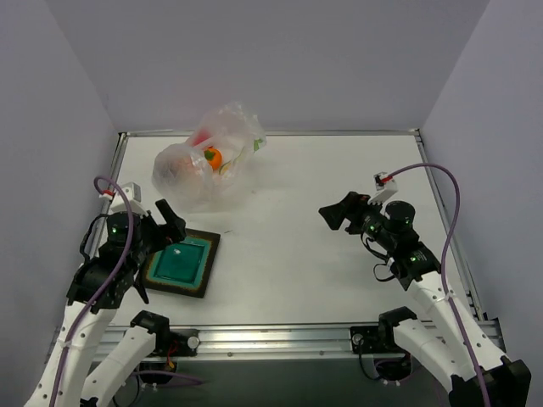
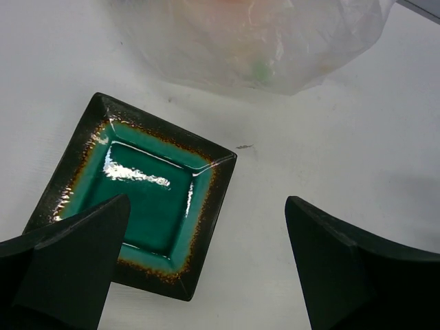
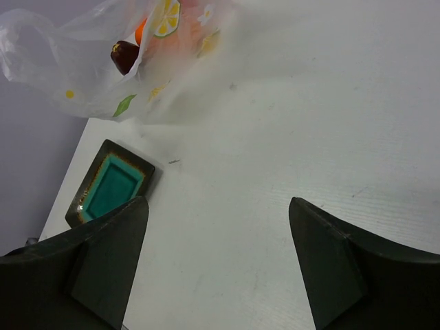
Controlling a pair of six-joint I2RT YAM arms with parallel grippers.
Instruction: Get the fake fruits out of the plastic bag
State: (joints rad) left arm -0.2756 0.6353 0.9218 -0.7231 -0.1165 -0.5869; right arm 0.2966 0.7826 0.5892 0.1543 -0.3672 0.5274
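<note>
Your left gripper (image 2: 206,201) and right gripper (image 3: 218,201) both hang spread and empty, with open table (image 1: 339,170) between them and the plastic bag (image 1: 199,178) near the far-left corner. The fake fruits (image 1: 212,158) sit inside it; only your right wrist view shows the maroon fruit (image 3: 125,55).

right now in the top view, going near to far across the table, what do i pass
dish → right gripper → plastic bag with the fruits inside
</note>
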